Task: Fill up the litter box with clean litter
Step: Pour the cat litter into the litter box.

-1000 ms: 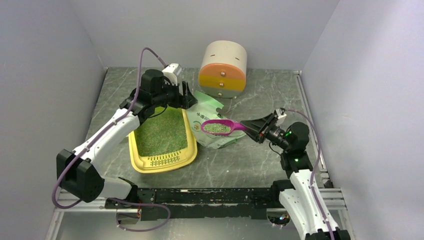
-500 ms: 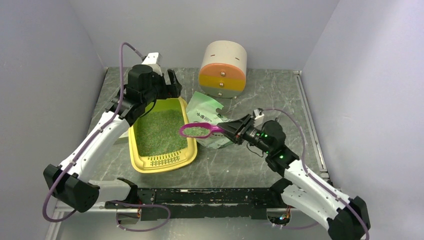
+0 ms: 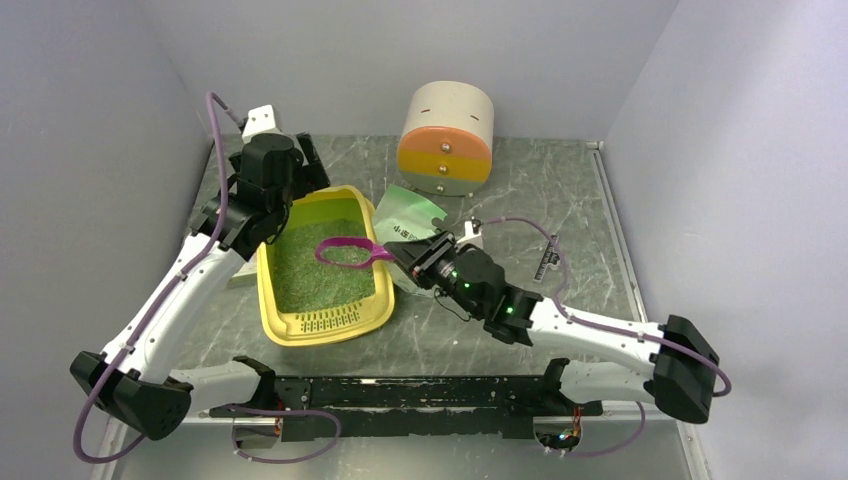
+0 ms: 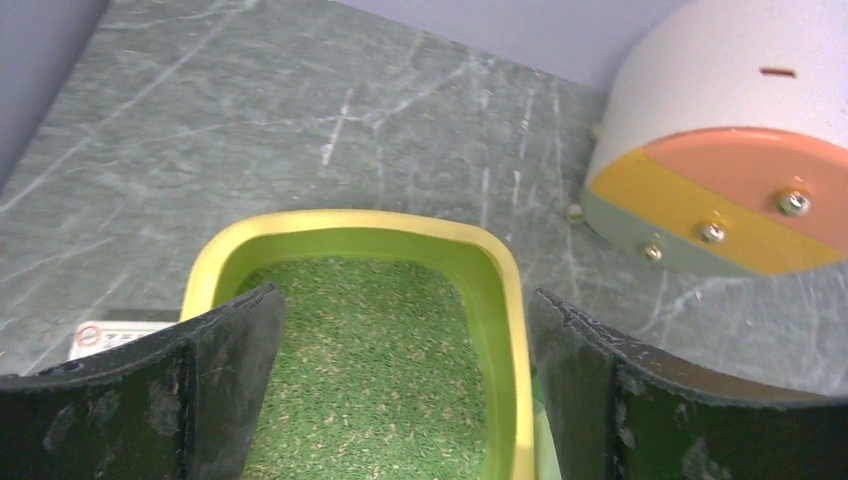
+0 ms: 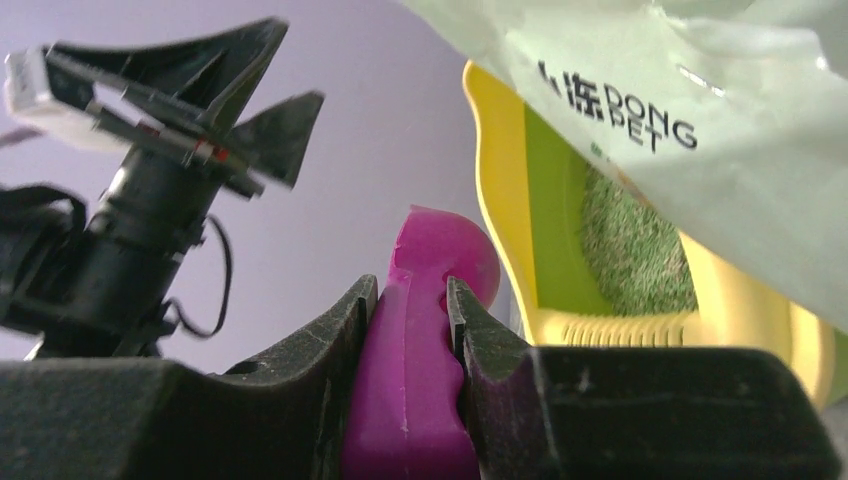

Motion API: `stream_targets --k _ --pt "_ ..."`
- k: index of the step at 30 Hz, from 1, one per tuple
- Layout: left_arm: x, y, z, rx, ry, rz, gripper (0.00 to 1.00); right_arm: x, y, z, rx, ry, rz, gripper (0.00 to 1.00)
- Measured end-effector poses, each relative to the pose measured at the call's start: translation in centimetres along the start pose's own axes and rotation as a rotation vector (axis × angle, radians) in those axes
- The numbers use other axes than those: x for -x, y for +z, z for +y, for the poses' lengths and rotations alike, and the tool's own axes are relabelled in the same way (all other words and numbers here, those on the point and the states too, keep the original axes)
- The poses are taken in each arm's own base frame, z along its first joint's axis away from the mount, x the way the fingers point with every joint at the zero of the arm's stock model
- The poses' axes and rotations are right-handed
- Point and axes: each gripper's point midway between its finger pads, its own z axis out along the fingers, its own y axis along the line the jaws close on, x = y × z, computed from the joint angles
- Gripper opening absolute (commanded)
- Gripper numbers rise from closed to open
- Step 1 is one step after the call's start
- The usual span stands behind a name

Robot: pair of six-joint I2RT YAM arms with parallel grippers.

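Right tool (image 5: 410,296) near "DONG PET" bag (image 5: 700,150)

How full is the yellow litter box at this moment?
Partly full. Greenish-grey litter covers the floor of the litter box in a layer, while the inner walls show bare above it in the left wrist view.

A: How much of the litter box (image 4: 350,218) shows in the left wrist view?

B: Only its far end. The fingers of the left gripper (image 4: 405,293) cover both sides, and the bottom edge cuts off the rest. The drawer cabinet (image 4: 720,130) runs off the right edge. The card (image 4: 105,338) is half hidden, its print too small to read.

A: And the right wrist view?

B: The scoop (image 5: 420,350) shows its handle between the fingers of the right gripper (image 5: 410,285) and the back of its bowl beyond them. The bag (image 5: 700,150) hides part of the clean litter (image 5: 630,250)
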Motion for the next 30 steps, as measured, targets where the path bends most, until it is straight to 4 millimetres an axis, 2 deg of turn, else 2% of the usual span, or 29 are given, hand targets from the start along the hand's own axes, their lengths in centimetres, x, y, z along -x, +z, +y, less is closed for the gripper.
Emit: stream_targets --k 5,9,17,30 --pt "1.1 -1.0 2.0 0.093 -0.020 -0.052 0.97 0.5 2.4 -0.2 -0.044 -0.027 -0.115 0.00" --pt "1.6 -1.7 2.7 0.130 -0.018 -0.078 0.97 1.6 3.8 0.0 -0.065 -0.029 -0.203 0.00" --pt "2.0 -2.3 2.8 0.142 -0.006 -0.100 0.98 2.8 6.5 -0.2 -0.130 -0.083 -0.321 0.00" --pt "2.1 -2.8 2.7 0.136 0.009 -0.110 0.97 1.8 10.5 -0.4 -0.216 -0.244 -0.319 0.00"
